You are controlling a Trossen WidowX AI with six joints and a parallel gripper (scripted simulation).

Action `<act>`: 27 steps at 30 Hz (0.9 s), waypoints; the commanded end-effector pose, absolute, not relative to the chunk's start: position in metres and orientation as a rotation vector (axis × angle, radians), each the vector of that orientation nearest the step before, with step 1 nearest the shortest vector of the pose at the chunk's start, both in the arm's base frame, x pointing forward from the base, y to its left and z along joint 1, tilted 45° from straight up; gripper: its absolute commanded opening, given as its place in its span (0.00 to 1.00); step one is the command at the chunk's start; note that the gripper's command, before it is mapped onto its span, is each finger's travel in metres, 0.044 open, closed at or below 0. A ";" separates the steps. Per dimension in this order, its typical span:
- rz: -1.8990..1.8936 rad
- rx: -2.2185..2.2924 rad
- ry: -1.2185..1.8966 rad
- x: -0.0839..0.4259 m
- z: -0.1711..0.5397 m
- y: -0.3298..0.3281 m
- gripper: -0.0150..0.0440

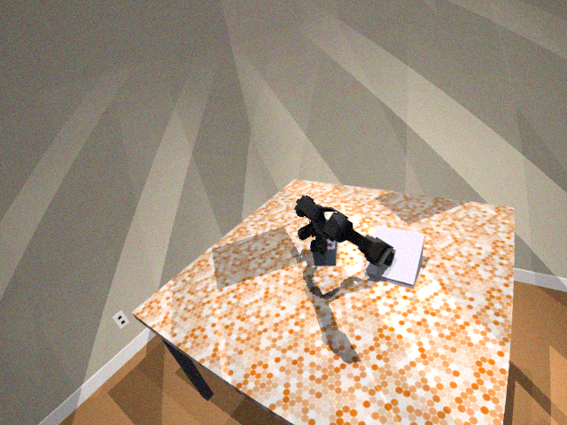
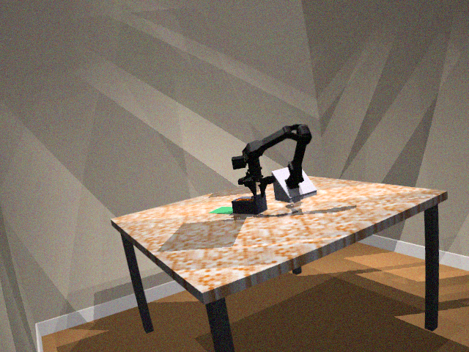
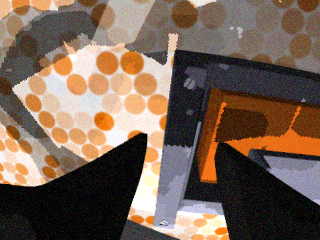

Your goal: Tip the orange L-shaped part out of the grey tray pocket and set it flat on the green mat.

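Pressing still looks undone: the orange L-shaped part [image 2: 244,199] [image 3: 260,141] lies in the grey rectangular tray [image 1: 325,259] [image 2: 242,207] [image 3: 181,125], the black two-fingered gripper [image 1: 315,242] [image 2: 257,192] [image 3: 182,146] half-open above the tray and empty, with pinch and placing left

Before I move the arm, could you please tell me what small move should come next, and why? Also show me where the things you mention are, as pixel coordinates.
Probably shift the tool [image 2: 258,192] [image 3: 182,146] sideways over the part [image 3: 260,144]: in the wrist view, one finger overlaps the part while the other lies outside the tray [image 2: 242,207] [image 3: 176,120].

counter [image 1: 283,329] [image 2: 264,242] [image 3: 100,100]: white with orange dots
tray [image 1: 325,260] [image 2: 244,207] [image 3: 176,115]: dark grey
L-shaped part [image 3: 260,142]: orange
mat [image 2: 221,210]: green
jaws [image 2: 257,192]: black
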State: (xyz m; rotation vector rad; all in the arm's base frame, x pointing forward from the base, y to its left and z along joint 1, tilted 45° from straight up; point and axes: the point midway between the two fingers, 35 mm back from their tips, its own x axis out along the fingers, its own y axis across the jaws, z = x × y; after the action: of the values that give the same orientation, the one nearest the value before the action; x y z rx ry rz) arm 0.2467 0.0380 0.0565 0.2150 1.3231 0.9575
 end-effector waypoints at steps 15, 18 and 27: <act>0.950 0.226 1.314 0.247 0.039 0.055 0.56; 0.951 0.226 1.314 0.246 0.036 0.058 0.56; 0.952 0.227 1.313 0.245 0.030 0.065 0.56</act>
State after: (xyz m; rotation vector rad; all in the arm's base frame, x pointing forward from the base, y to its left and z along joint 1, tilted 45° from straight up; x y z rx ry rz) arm 0.2473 0.0635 0.0318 0.2175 1.3086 0.9542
